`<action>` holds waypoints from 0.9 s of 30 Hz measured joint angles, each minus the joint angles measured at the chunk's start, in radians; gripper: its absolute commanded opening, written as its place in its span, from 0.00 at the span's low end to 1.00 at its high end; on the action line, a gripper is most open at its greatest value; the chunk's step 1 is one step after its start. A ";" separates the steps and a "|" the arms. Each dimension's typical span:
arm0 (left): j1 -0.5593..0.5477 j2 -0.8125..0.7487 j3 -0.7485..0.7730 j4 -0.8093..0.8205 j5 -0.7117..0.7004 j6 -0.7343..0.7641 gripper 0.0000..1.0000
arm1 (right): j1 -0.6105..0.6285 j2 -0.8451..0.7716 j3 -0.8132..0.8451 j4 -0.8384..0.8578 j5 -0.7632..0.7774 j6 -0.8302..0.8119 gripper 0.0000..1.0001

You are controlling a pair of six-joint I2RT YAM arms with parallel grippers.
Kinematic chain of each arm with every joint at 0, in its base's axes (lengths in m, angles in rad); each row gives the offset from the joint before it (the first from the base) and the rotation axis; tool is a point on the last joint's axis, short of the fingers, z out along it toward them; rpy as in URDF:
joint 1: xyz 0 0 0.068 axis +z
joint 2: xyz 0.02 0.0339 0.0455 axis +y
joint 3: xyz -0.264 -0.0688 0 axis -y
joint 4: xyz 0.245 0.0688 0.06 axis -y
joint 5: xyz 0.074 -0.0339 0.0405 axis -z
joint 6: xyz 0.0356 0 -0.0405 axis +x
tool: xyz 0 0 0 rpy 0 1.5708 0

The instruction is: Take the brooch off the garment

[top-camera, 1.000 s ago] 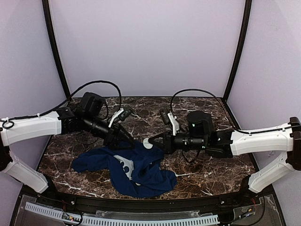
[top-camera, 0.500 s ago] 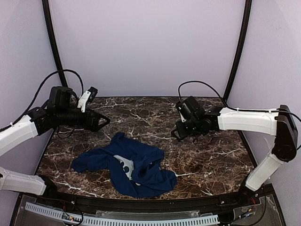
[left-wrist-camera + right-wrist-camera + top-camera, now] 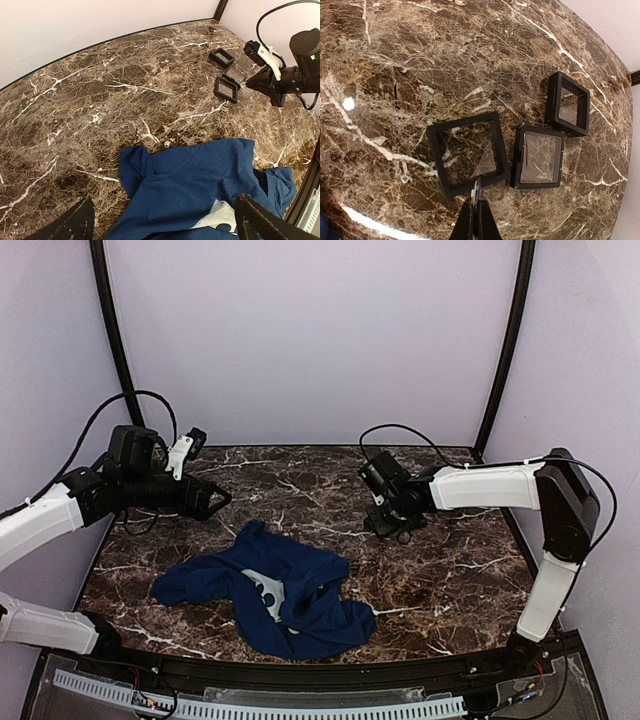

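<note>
Bluish brooch [image 3: 477, 188] clenched in right fingers [image 3: 467, 223] over black tray [image 3: 434, 155] rim, placing step; left fingers [image 3: 75, 226] released; next: lower in, let go.

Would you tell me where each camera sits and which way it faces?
Top external: above and behind the bases, looking down on table, T-shirt, left arm, right arm.
Left wrist: looks across the T-shirt toward trays and right gripper; open left gripper at bottom.
Right wrist: looks down on the trays; its fingers pinch the brooch.
Both wrist views share the trays.
</note>
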 measured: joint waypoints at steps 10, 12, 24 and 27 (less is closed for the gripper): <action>0.000 0.003 0.000 -0.010 0.000 0.000 0.99 | -0.008 0.096 0.055 0.027 0.074 -0.026 0.00; 0.000 0.003 0.000 -0.013 0.000 0.000 0.99 | -0.008 0.109 0.059 0.029 0.083 -0.032 0.00; 0.000 0.007 0.000 -0.016 0.003 0.000 0.99 | -0.024 0.168 0.089 0.048 0.114 -0.050 0.00; 0.000 0.007 0.000 -0.016 0.003 0.000 0.99 | -0.027 0.179 0.092 0.053 0.118 -0.055 0.00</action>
